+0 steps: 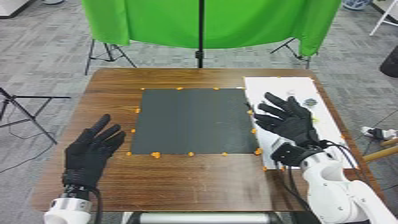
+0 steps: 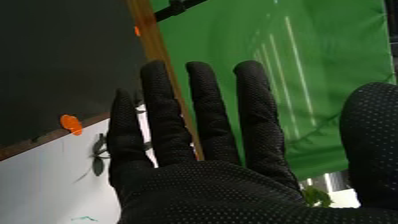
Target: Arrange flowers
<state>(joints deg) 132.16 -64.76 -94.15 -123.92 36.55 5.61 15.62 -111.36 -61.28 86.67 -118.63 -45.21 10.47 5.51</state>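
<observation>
White board [image 1: 277,85] is where the plant pieces lie, and it is my landmark. Above it hangs my right hand [image 1: 286,122], wide open, the fingers straight and a little spread, the thumb well out to the side, holding nothing. My left hand [image 1: 92,149] is well apart from the board, across the dark mat [image 1: 192,122], its fingers loosely open and nothing in them.

As for progress, I'd judge the arranging has not begun, or barely. A greyish flower head [image 1: 310,102] lies on the board, just beside my right hand; a dark leafy sprig [image 2: 98,156] lies along the board's mat side. What is left, I think, is nearly all of it: picking up each piece, setting it in place, then adjusting the bunch (the pleasant part, I'd guess).

Plenty is hard to make out. My own right hand covers the middle of the board, so I can't count the pieces. Past my palm pokes a bit of green leaf [image 2: 316,196], cut off by the glove, and I can't tell what stem it belongs to. Nor can I tell where the finished flowers are meant to go.
</observation>
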